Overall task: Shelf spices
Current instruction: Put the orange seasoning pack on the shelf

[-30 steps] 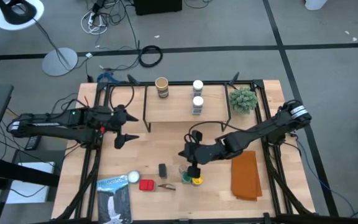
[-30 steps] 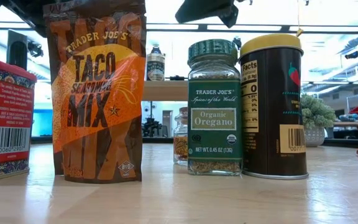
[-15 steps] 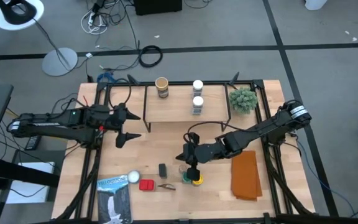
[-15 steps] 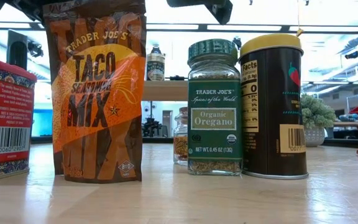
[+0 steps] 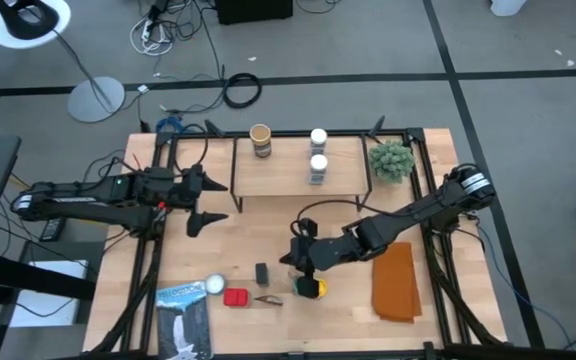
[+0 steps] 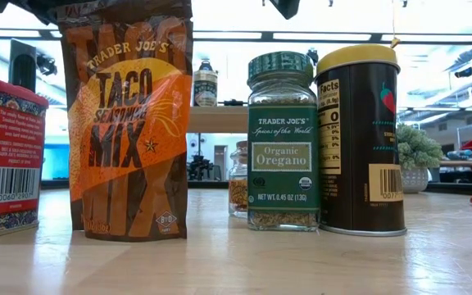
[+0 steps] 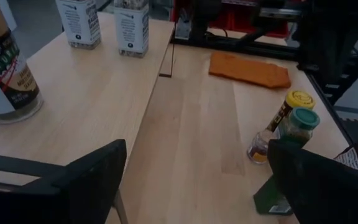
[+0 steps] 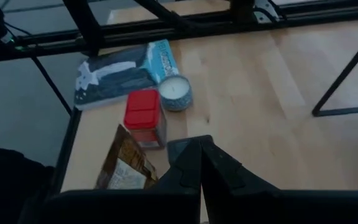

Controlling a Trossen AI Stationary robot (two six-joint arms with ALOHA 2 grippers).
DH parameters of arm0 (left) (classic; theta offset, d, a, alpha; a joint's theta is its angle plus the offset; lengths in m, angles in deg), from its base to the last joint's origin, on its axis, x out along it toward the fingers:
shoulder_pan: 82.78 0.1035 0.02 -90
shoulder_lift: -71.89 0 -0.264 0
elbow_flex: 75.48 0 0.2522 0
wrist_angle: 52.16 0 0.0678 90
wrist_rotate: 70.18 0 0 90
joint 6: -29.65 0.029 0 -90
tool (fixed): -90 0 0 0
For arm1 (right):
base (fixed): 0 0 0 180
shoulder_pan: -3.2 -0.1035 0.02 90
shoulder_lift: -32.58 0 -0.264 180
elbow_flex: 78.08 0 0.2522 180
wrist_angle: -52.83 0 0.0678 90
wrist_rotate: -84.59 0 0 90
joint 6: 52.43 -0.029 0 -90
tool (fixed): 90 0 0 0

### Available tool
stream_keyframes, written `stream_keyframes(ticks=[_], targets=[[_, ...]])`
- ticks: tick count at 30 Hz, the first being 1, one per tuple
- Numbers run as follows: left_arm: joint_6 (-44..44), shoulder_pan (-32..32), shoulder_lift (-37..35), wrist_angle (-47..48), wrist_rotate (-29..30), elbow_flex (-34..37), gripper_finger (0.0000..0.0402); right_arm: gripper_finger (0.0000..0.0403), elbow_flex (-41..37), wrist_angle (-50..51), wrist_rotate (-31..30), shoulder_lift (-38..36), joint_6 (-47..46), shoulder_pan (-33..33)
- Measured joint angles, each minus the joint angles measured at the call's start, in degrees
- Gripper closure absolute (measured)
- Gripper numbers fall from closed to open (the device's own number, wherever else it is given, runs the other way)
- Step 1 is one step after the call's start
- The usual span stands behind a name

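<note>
The shelf (image 5: 286, 172) stands at the table's far side. It carries a tan-lidded jar (image 5: 260, 140) and two white-lidded jars (image 5: 318, 137) on its board. Near the front edge stand a yellow-lidded tin (image 6: 361, 139), a green-lidded oregano jar (image 6: 283, 139), a small jar (image 6: 238, 184), a taco-mix pouch (image 6: 129, 123) and a red tin (image 6: 6, 156). My right gripper (image 5: 299, 256) hovers just above this cluster, fingers shut and empty (image 8: 201, 144). My left gripper (image 5: 204, 205) waits open left of the shelf, its fingers wide apart (image 7: 197, 186).
An orange folded cloth (image 5: 396, 282) lies right of the spices, and a blue-and-white booklet (image 5: 183, 320) lies at the near left corner beside a round white tin (image 5: 214, 285). A small green plant (image 5: 391, 160) stands right of the shelf. Bare tabletop lies between shelf and spices.
My right gripper has drifted a little toward the table's left, staying above the yellow-lidded tin and oregano jar. In the low view it has slid almost out of the picture's top. The spices have kept still.
</note>
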Motion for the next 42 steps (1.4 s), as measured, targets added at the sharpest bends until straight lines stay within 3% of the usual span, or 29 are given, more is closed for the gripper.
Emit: stream_keyframes(ticks=[5, 10, 18, 25, 32, 42], targets=[[0.00, 0.00, 0.02, -0.90, 0.00, 0.00, 0.0006, 0.0384, 0.00, -1.07, 0.02, 0.00, 0.00, -0.18], [0.00, -0.01, 0.02, -2.55, 0.01, 0.00, 0.0006, 0.0337, 0.00, -1.03, 1.40, 0.00, -0.30, -0.16], [0.00, 0.00, 0.02, -3.56, 0.04, 0.00, 0.0006, 0.0210, -0.04, -1.07, 4.43, 2.41, -0.55, -0.40], [0.00, -0.01, 0.02, -7.07, 0.11, 0.00, 0.0006, 0.0107, -0.07, -10.16, 7.85, 7.47, -0.10, -0.86], [0.00, 0.00, 0.00, -8.87, 0.11, 0.00, 0.0006, 0.0085, 4.52, -7.99, 7.79, 12.44, -0.20, -2.52], [-0.38, -0.01, 0.00, -8.73, 0.00, 0.00, 0.0006, 0.0089, 19.70, 8.07, 3.08, 21.35, -2.67, -4.79]])
